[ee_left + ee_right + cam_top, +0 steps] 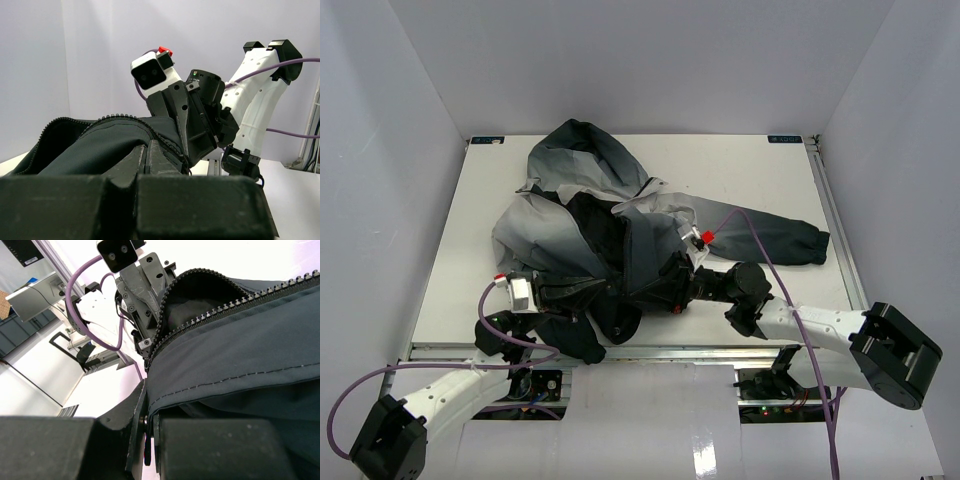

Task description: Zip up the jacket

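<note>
The jacket (582,165) lies crumpled on the white table (450,260), hood at the back, one sleeve (785,240) stretched right, black lining showing in the middle. My left gripper (582,293) is shut on the dark fabric at the jacket's front edge near the table's front; in the left wrist view its jaws (145,148) pinch the cloth beside the zipper teeth (70,120). My right gripper (662,285) faces it, shut on the opposite dark edge; in the right wrist view (149,402) it clamps the hem below the open zipper teeth (225,305). The fabric hangs loose between the two.
White walls enclose the table on three sides. A metal rail (650,352) runs along the front edge. Purple cables (760,250) loop over the right arm and beside the left arm (495,325). Part of the jacket (585,340) droops over the front edge.
</note>
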